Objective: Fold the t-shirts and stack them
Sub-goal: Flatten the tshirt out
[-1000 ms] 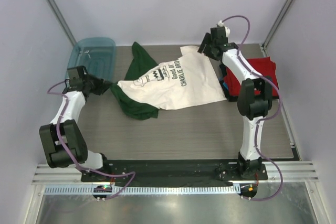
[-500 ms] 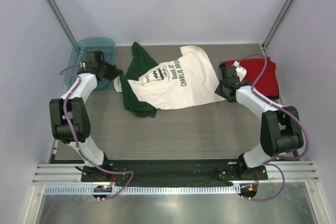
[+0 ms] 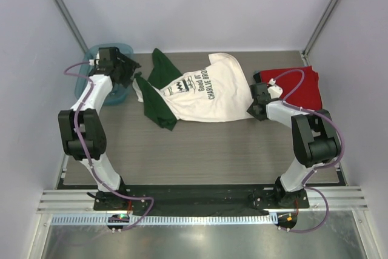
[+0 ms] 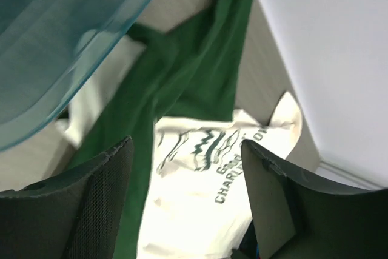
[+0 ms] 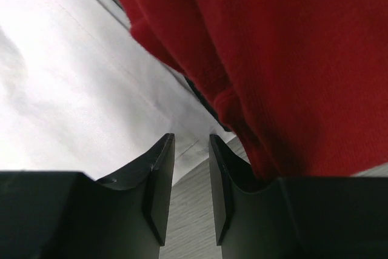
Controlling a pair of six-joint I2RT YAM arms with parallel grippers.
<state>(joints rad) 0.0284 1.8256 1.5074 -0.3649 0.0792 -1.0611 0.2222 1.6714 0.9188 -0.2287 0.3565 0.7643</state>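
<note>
Top view: white cotton t-shirt w/ dark green sleeves and black chest print (image 3: 209, 92) lies spread, chest up, mid-rear on the grey wood-grain bench (image 3: 200, 150). One green sleeve points to the back wall. The other is bunched at the shirt's L side, toward the near edge.

Folded red t-shirt (image 3: 297, 86) sits at the R rear of the bench, just beside the white shirt's R hem. In R wrist view a thin dark cloth edge (image 5: 200, 96) shows betw. the red fold and the white cloth.

Translucent teal plastic tub (image 4: 54, 28) is at the L rear corner.

L end effector (image 4: 185, 150): fingers wide apart, nothing betw. them. It hangs above the tub's inner rim, just beside the green sleeves, w/ the chest print visible below. Same unit in top view (image 3: 128, 72).

R end effector (image 5: 186, 141): fingers close, w/ a narrow gap left. It is low over the bench at the white shirt's R lower corner, w/ the red fold overhanging to its R. Bench grain and white hem show through the gap. No cloth is pinched. Top view (image 3: 253, 108) gives the same spot, betw. white hem and red shirt.
</note>
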